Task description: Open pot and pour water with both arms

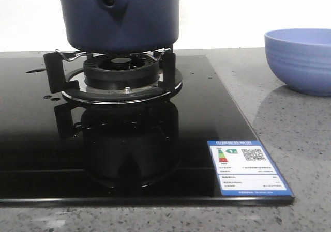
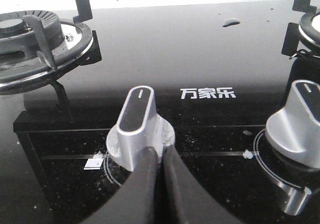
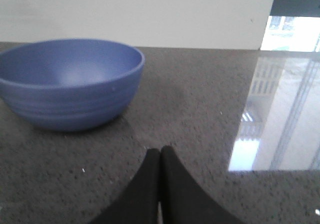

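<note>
Nearest the front camera is the stove's (image 1: 31, 154) front edge, with a blue and white energy label (image 1: 247, 167) stuck at the near right corner of the black glass. Behind it sits a burner (image 1: 121, 72) ringed by black pot supports, and the pot (image 1: 124, 15) stands on those supports, its stubby handle socket with the round hole facing the camera. Its top is cut off by the frame, so neither a lid nor its contents can be seen. A few water drops lie on the glass to the left of the burner.

To the right of the stove the grey speckled counter (image 1: 289, 139) runs open, with the light blue bowl (image 1: 302, 59) standing well apart from the pot. In the right wrist view the bowl (image 3: 67, 82) shows an empty inside, and the counter around it is bare out to the wall.

The left gripper (image 2: 160, 156) has its black fingers pressed together, tips just in front of a silver knob (image 2: 136, 124) without clasping it; a second knob (image 2: 297, 121) sits off to one side and another burner (image 2: 30, 39) lies beyond. The right gripper (image 3: 160, 156) is likewise clenched on nothing, hovering over bare counter near the bowl.
</note>
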Robot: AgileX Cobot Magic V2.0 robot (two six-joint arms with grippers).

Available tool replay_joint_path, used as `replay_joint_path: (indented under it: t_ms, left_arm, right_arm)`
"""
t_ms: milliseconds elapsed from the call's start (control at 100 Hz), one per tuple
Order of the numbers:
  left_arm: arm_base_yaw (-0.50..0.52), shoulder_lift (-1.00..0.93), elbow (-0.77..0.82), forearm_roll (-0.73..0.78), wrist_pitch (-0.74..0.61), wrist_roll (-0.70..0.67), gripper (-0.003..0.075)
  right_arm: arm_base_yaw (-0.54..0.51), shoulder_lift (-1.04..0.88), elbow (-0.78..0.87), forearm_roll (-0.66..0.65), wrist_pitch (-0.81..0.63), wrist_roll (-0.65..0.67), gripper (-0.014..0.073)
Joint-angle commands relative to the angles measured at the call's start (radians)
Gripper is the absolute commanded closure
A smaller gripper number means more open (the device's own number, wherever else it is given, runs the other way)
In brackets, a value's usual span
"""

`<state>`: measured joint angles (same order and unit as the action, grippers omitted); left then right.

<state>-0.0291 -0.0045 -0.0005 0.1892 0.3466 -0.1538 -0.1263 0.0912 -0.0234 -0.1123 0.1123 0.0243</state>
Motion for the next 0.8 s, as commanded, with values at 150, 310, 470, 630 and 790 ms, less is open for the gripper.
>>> replay_joint_path:
  t_ms: [150,310,470,630,790]
  left_arm:
    - [0.0,-0.027,0.032,-0.006,-0.047,-0.003,0.0741]
    - [0.0,-0.027,0.032,-0.006,-0.047,-0.003,0.0741]
    - [0.0,-0.027,0.032,-0.006,-0.047,-0.003,0.0741]
    - [0.0,-0.027,0.032,-0.006,-0.047,-0.003,0.0741]
    - [0.0,-0.027,0.032,-0.006,-0.047,-0.003,0.0741]
  right_arm:
    - [-0.038,-0.11,0.057,-0.014,0.012,0.004,0.0657]
    - [-0.038,-0.12,0.057,-0.012,0.122,0.004,0.0657]
    - [-0.038,-0.12,0.057,0.015,0.216,0.004,0.0657]
    - [-0.038,-0.12,0.057,0.02,0.215,0.004,0.0657]
    - [-0.038,-0.12,0.057,0.02,0.21,0.004,0.0657]
